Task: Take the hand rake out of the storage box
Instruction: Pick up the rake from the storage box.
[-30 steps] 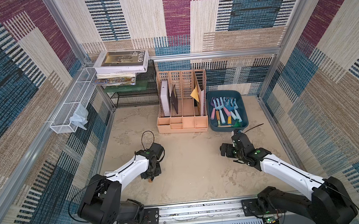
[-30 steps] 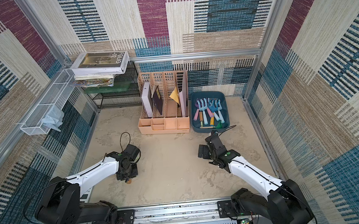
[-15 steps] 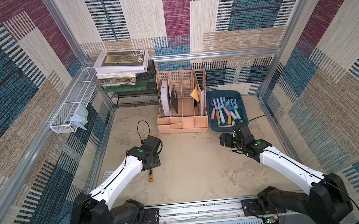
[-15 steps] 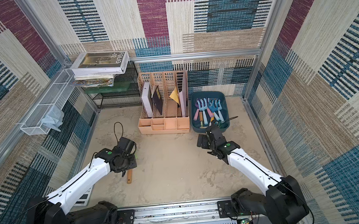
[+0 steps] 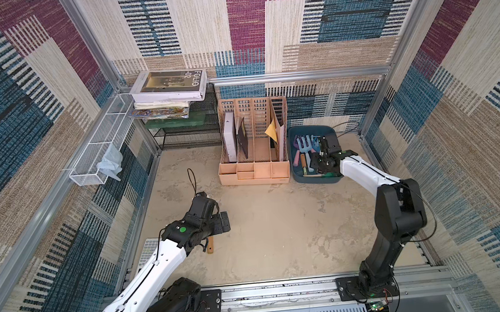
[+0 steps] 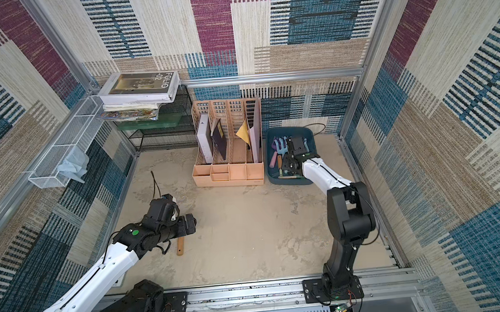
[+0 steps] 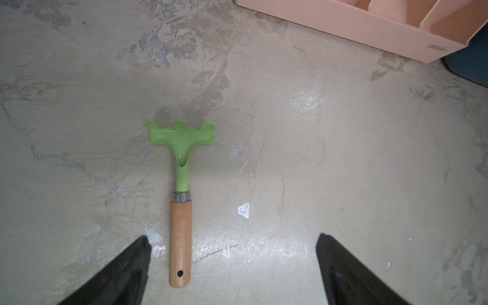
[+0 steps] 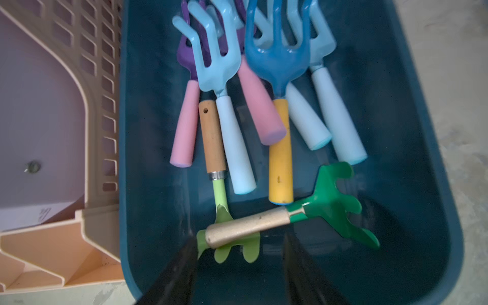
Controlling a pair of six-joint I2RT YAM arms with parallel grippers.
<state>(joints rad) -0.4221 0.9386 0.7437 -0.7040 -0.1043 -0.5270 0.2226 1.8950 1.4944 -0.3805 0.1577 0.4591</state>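
The left gripper [image 7: 232,237] stands wide open and empty above a light-green hand rake [image 7: 180,184] with a turned wooden handle, which lies flat on the mottled table [image 7: 343,158]. The right gripper [image 8: 240,240] is partly open inside the smooth teal storage box [image 8: 148,132], its jaws flanking the pale handle of a dark-green rake [image 8: 330,208]; contact is unclear. The pastel forks [image 8: 216,60] have their tines cut off at the frame edge.

L arm [image 5: 160,263] slants fwd low from its base, wrist black, roughly level. L gripper [image 7: 232,236] faces down, jaws spread wide, both fingers clear of any contact. R arm [image 5: 395,213] has upper link upright, elbow high, white forearm stretched fwd. R gripper [image 8: 239,239] aims downward, jaws only partway apart.
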